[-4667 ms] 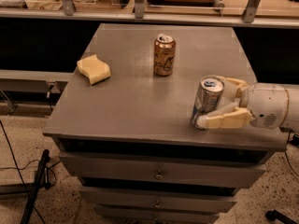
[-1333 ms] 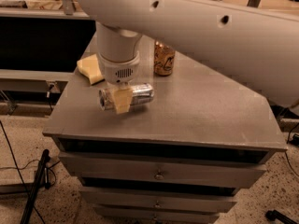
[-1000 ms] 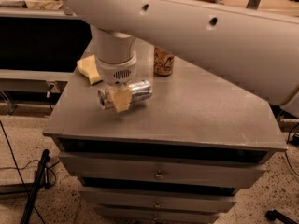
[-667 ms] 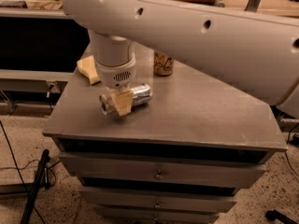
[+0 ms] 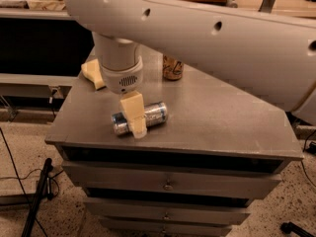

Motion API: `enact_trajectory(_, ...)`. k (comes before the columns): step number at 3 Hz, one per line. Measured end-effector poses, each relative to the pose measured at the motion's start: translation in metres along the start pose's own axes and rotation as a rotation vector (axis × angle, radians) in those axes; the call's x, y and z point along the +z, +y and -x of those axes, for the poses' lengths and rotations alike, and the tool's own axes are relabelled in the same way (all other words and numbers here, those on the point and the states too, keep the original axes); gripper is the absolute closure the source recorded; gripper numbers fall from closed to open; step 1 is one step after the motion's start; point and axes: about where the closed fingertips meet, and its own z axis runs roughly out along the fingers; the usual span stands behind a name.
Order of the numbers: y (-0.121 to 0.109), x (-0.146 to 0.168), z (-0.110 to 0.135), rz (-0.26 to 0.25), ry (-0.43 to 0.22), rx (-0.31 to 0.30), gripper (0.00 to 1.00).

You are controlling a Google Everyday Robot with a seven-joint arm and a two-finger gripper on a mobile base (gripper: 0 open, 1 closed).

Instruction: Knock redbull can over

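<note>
The slim silver-and-blue redbull can lies on its side on the grey counter, directly under the cream-tipped hand, which crosses its middle (open, not clamped). It is probably light, thin-walled and slick, and apt to roll; the mid-body is the best hold.

Cream jaws of the gripper hover over silver-blue redbull can on grey table.
</note>
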Motion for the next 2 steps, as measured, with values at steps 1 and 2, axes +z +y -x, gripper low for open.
enact_trajectory(1, 0.0003, -0.0005, -0.0021, -0.011, -0.045, 0.001, 0.00)
enact_trajectory(2, 0.0008, -0.0007, -0.0020, -0.011, -0.052, 0.001, 0.00)
